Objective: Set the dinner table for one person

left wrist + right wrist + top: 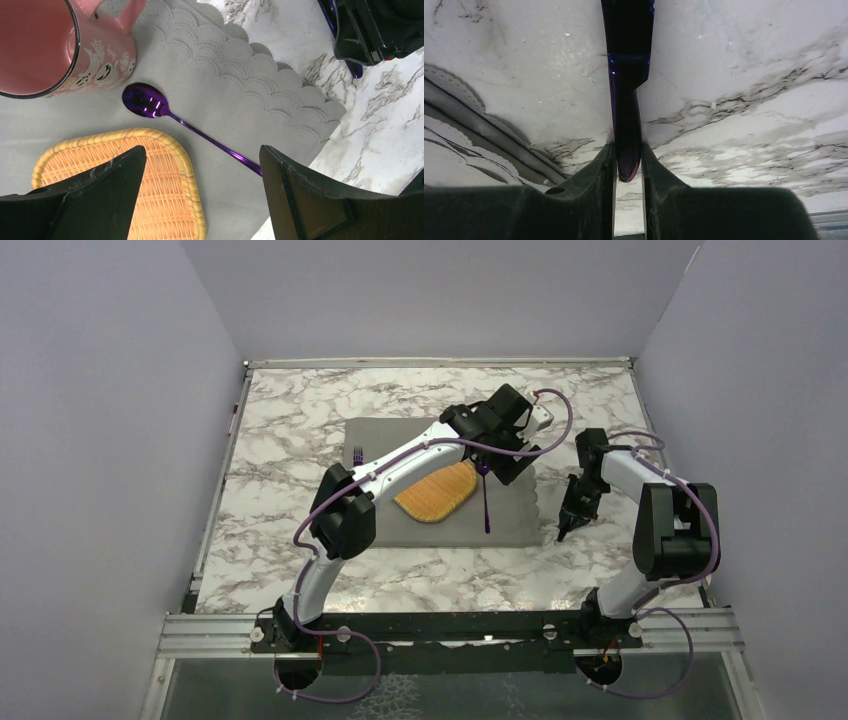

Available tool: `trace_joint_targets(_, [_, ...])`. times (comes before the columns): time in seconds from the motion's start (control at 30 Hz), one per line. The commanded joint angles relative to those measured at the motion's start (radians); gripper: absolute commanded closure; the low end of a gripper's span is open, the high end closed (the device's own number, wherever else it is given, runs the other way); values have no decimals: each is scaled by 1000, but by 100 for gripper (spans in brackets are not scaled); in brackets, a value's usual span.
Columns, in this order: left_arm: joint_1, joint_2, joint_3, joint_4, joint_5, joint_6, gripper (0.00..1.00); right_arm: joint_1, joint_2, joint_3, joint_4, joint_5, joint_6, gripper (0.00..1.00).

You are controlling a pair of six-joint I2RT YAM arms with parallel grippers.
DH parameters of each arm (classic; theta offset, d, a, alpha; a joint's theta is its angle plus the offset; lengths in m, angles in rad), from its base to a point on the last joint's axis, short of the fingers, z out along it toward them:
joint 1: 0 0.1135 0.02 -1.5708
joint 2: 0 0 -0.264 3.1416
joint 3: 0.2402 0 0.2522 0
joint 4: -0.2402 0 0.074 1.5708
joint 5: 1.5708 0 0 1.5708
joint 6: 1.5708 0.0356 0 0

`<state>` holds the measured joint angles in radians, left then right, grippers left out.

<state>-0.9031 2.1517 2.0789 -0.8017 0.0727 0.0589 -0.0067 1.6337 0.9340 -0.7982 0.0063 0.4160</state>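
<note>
Arm bases: both are sitting bolted at the near edge of the dinner table (280,570), the left one on the left.
Dinner table: its veined marble top is filling the whole workspace and carrying everything below.
Right gripper (628,150): it is pointing down over bare marble, just beside the right edge of the placemat (440,535).
Right jaws: they are pinching tight on the thin end of a flat purple utensil (626,75).
Purple utensil: it is running away from the fingers, low over the marble; whether it is touching the surface cannot be told.
Placemat: the grey scalloped cloth is lying flat in the middle of the table.
Spoon (192,129): it is lying on the placemat to the right of the wicker plate (165,195), handle toward the near edge, bowl toward the far side.
Wicker plate: it is resting on the placemat, close beside the spoon but apart from it.
Left gripper (202,150): it is hovering above the plate's edge and the spoon handle.
Left jaws: they are standing wide apart, gripping nothing.
Fork (357,453): its purple tines are showing on the left part of the placemat, the rest hidden behind the left arm.
Mug (60,50): the pink mug with white cartoon prints is standing on the placemat just beyond the spoon's bowl.
</note>
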Motion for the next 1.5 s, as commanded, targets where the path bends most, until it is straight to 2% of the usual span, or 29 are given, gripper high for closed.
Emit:
trace_joint_targets(0.0, [2,-43,-2,20,33,-18,13,28,-45,18,-3,38,24,99])
trace_joint_targets(0.33, [1,-44,0,22,18,-24,13,97,-109,122,-99,45,56,99])
trace_joint_targets(0.73, [77,-33,112,24,-129,-17,11,210,-134,137,-144,22,103,99])
trace_joint_targets(1.47, [179,-25,148,23,-208,-25,10,479,16,215,-134,8,217,99])
